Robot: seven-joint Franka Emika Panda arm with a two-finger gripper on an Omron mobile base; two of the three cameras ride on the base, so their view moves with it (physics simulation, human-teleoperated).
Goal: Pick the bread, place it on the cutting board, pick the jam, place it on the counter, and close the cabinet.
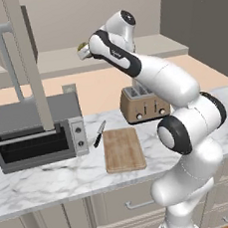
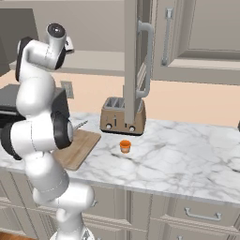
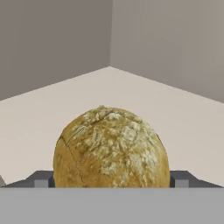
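The bread (image 3: 111, 148), a golden-brown lumpy roll, sits between my two finger tips, which press against its left and right sides. My gripper (image 1: 84, 50) is high up at the open cabinet's shelf (image 1: 64, 59), shut on the bread (image 1: 82, 48). The cabinet's door (image 1: 27, 60) swings out over the counter (image 1: 68, 176). Below lies the wooden cutting board (image 1: 123, 149) with nothing on it. In the right base view the small orange jam (image 2: 124, 146) stands upright on the marble counter (image 2: 187, 159), right of the cutting board (image 2: 77, 147) and in front of the open door (image 2: 133, 56).
A toaster (image 1: 144, 105) stands behind the board, a grey toaster oven (image 1: 38, 132) to its left. A knife (image 1: 99, 133) lies between oven and board. Drawers (image 1: 136, 201) run under the counter. The open door's edge hangs just above the toaster oven.
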